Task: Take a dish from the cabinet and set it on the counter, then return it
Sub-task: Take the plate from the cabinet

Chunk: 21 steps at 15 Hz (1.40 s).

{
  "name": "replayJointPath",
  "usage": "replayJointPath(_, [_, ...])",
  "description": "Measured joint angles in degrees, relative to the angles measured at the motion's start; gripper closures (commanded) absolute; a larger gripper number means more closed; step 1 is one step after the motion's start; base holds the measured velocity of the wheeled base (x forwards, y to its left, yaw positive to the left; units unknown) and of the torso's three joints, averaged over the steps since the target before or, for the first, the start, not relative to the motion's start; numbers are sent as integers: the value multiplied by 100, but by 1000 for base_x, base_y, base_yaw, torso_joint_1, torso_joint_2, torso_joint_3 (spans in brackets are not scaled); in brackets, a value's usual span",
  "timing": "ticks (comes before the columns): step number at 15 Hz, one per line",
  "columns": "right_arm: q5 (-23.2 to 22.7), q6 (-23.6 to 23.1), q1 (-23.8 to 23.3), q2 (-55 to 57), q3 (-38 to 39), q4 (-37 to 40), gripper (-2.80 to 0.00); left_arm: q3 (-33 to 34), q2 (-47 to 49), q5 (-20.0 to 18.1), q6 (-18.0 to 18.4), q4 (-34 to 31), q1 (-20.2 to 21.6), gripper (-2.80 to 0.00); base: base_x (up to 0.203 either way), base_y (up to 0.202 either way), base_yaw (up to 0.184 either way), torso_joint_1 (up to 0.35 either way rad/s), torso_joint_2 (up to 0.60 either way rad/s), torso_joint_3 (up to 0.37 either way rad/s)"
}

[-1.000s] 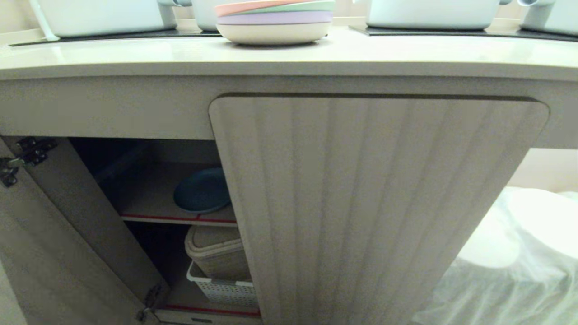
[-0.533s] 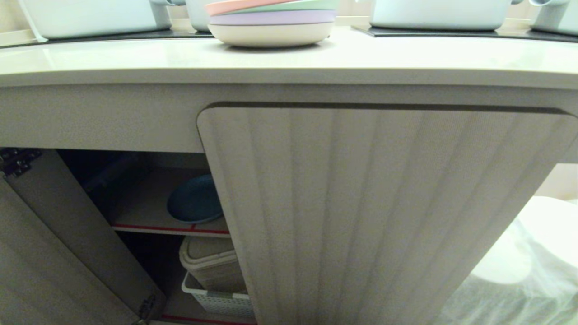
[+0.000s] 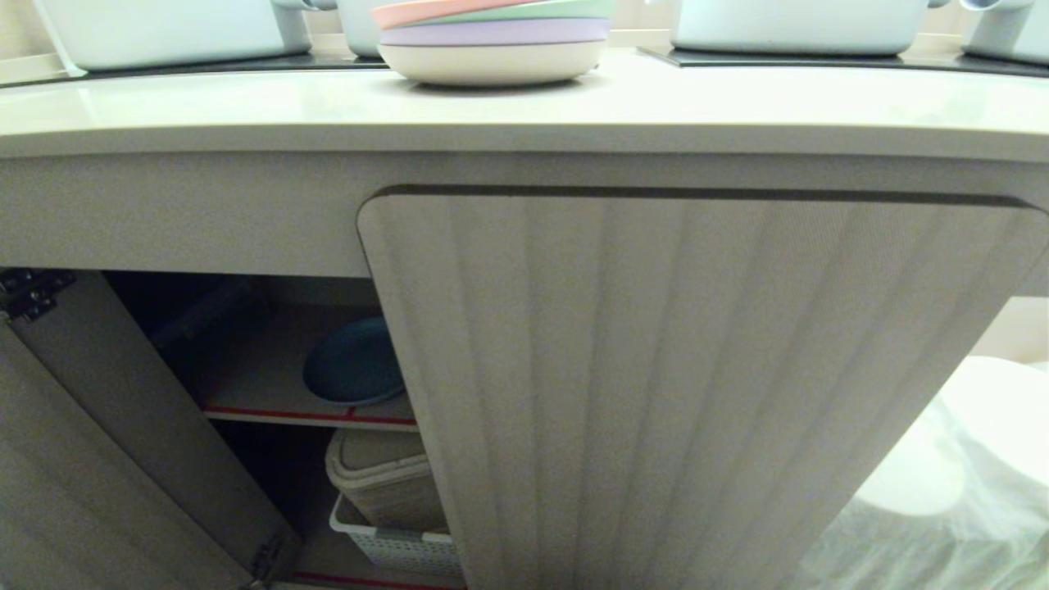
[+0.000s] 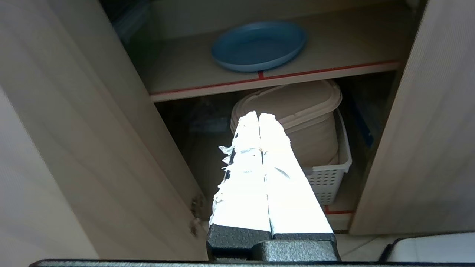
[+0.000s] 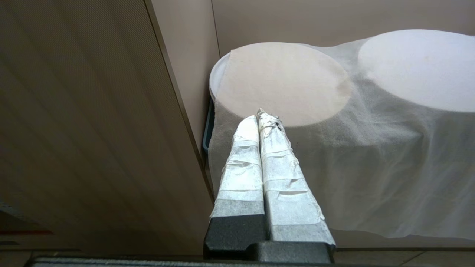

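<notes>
The blue dish (image 3: 354, 362) (image 4: 259, 45) lies flat on the cabinet's red-edged inner shelf (image 3: 270, 410) (image 4: 185, 87), partly hidden behind the shut ribbed right door (image 3: 672, 385). The left door (image 3: 98, 459) stands swung open. My left gripper (image 4: 258, 115) is shut and empty, out in front of the opening and below shelf level, well short of the dish. My right gripper (image 5: 258, 115) is shut and empty, beside the shut door's outer edge. The cream counter (image 3: 737, 102) runs above. Neither arm shows in the head view.
A pink-topped stack of pastel plates (image 3: 492, 41) and pale pots (image 3: 795, 23) stand on the counter. Below the shelf a beige lidded bin (image 4: 297, 111) sits in a white perforated basket (image 4: 326, 178). Round things under white cloth (image 5: 334, 122) stand right of the cabinet.
The whole head view shifted between one second and half a second ago, the cabinet growing larger and sliding down; since then it is still. The dish has not moved on its shelf.
</notes>
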<state>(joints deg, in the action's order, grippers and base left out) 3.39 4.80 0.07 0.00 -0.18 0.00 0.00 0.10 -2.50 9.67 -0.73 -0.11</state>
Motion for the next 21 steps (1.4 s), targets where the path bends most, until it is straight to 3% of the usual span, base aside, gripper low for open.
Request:
replayJointPath(5, [2,-1,0,0,0,0,0,-12,28,-193,239,80,0,0,0,0,0,0,0,0])
replayJointPath(9, [2,4,0,0,0,0,0,-90,28,-238,91,94,-5,0,0,0,0,0,0,0])
replayJointPath(11, [0,1,0,0,0,0,0,-320,30,-624,-28,-11,-5,0,0,0,0,0,0,0])
replayJointPath(14, [2,1,0,0,0,0,0,-553,38,-1689,-101,-269,1,0,0,0,0,0,0,0])
replayJointPath(19, [2,-1,0,0,0,0,0,-878,110,-2286,-303,-847,1,0,0,0,0,0,0,0])
replayJointPath(21, [2,1,0,0,0,0,0,-984,172,-2360,-317,-1064,1,0,0,0,0,0,0,0])
